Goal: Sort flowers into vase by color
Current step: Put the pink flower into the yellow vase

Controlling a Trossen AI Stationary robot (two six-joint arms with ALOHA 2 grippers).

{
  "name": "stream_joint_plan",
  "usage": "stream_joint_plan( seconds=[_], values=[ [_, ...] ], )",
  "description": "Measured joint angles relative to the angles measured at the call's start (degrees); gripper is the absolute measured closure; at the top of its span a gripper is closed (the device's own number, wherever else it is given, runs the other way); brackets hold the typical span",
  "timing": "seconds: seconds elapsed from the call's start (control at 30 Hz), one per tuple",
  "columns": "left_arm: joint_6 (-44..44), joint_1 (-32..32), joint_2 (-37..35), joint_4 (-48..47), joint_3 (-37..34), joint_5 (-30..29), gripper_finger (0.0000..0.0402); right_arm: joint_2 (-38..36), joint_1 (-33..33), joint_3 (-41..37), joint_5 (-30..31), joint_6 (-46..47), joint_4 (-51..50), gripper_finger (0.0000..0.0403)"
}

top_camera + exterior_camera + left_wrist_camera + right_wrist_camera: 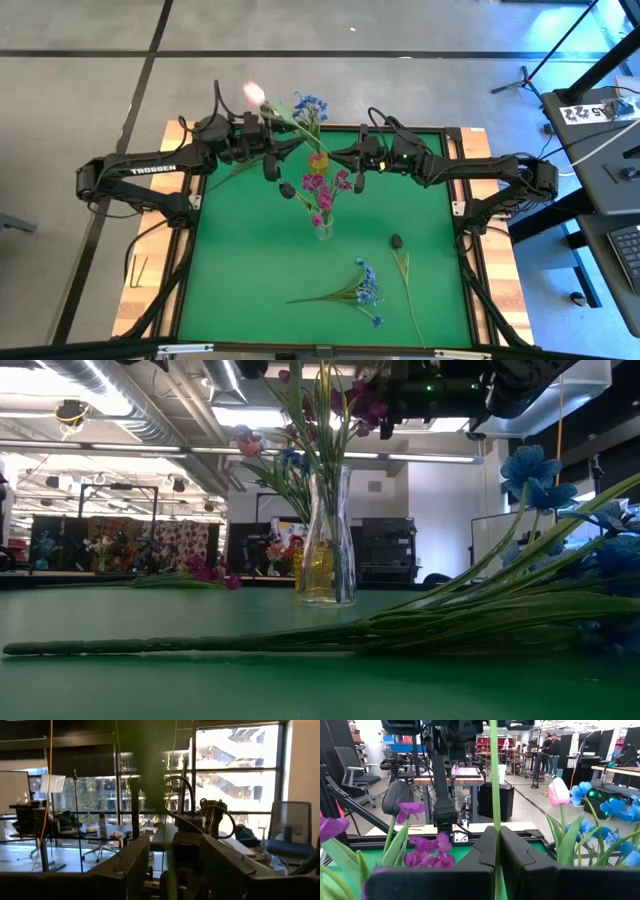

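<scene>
2 stems, a blue spray (362, 288) and a dark bud (396, 241), still lie lower right of the glass vase (322, 229) holding magenta flowers (322, 186), while the right gripper (495, 851) pinches a green stem (494, 780) and the left gripper's (172, 865) grip is unclear.

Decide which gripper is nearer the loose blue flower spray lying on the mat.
Right. The right gripper sits beside the vase, up-mat from the blue spray; the left gripper is farther, across the vase.

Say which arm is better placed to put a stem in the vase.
Probably right: the right gripper, jaws shut on a green stem, is among the magenta flowers above the vase; the left gripper is farther off.
</scene>
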Motion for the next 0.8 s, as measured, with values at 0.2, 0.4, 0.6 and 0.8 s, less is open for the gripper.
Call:
stream_joint_plan(
  seconds=[0.2,0.4,0.6,0.8],
  values=[
    [-0.2,0.0,0.0,0.0,0.0,-2.6,0.0271,0.0,0.0,0.0,0.0,0.0,-1.1,0.0393],
    [-0.2,0.0,0.0,-0.2,0.0,-3.0,0.0351,0.0,0.0,0.0,0.0,-0.3,-1.0,0.0393],
    [0.0,0.0,0.0,-0.7,0.0,-5.4,0.0393,0.0,0.0,0.0,0.1,-1.5,-1.3,0.0393],
    [1.4,0.0,-0.3,-2.1,0.0,-6.1,0.0398,0.0,0.0,0.0,0.1,-3.2,-1.5,0.0356]
  ],
)
